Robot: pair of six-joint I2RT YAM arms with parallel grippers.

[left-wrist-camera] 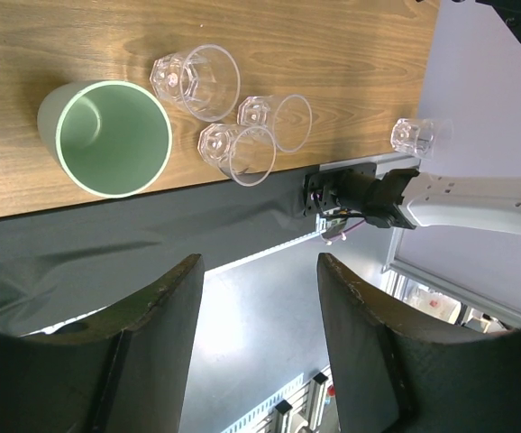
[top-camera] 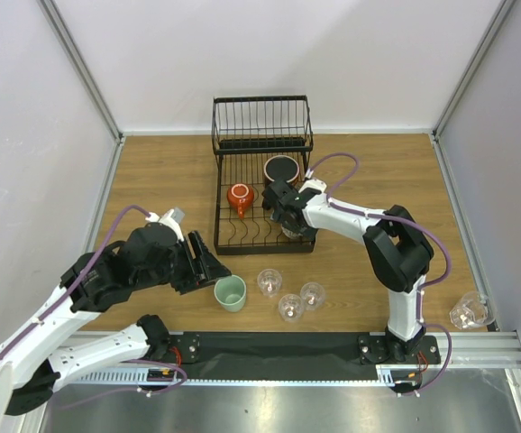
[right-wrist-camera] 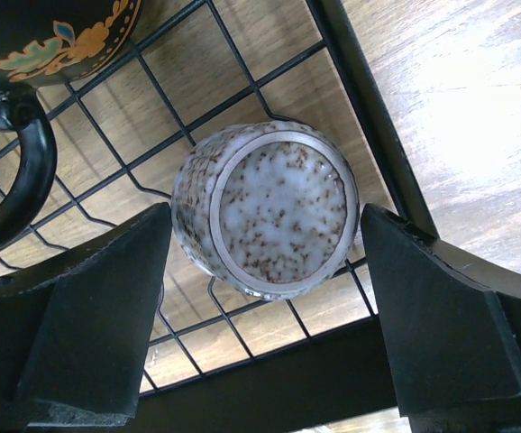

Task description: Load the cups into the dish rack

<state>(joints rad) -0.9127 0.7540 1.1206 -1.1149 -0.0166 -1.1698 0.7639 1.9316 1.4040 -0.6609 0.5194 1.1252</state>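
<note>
Here the speckled cup (right-wrist-camera: pixel 265 221) stands upside down in the dish rack (right-wrist-camera: pixel 351 81), base up, between the right gripper's (top-camera: pixel 287 218) spread fingers. The left gripper (left-wrist-camera: pixel 260 271) gapes empty.

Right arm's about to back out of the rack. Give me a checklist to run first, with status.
1. Jaws of the right gripper open, clear of the speckled cup on both sides: not ok; they are right up against it.
2. Speckled cup inside the dish rack, base up on the wires: ok.
3. Cup sitting level: cannot tell.
4. Handle of the black mug apart from the jaws: ok.
5. Jaws of the left gripper open, nothing between them: ok.
6. All cups loaded: not ok; mint-green cup and four clear tumblers are on the table.
</note>
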